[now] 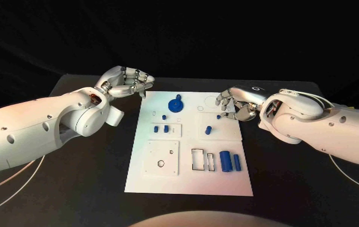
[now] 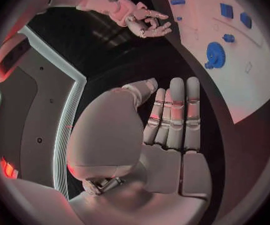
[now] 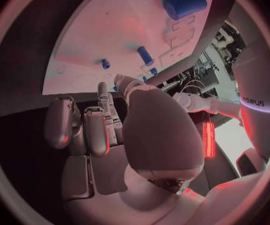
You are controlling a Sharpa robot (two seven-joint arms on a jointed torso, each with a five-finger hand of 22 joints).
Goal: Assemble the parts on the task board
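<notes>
Both arms flanked the white task board [image 1: 187, 183] at mid-counter [image 1: 74, 196], its blue parts [image 1: 230, 162] untouched. The left robot hand [image 1: 127, 82] hung off the board's far left corner, fingers curled on nothing; the right robot hand [image 1: 238, 104] hovered at its right edge, likewise curled and empty. Any reach with fingers so bunched risked knocking the small upright pegs [image 1: 208, 130] askew.

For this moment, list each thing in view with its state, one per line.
Left hand: holds nothing, fingers curled, beside the board's far left corner.
Right hand: holds nothing, fingers curled, at the board's right edge.
Task board: flat on the table.
Blue gear: lying on the board's far part.
Two blue cylinders: lying side by side near the board's right edge.
Small blue pegs: on the board's middle.
</notes>
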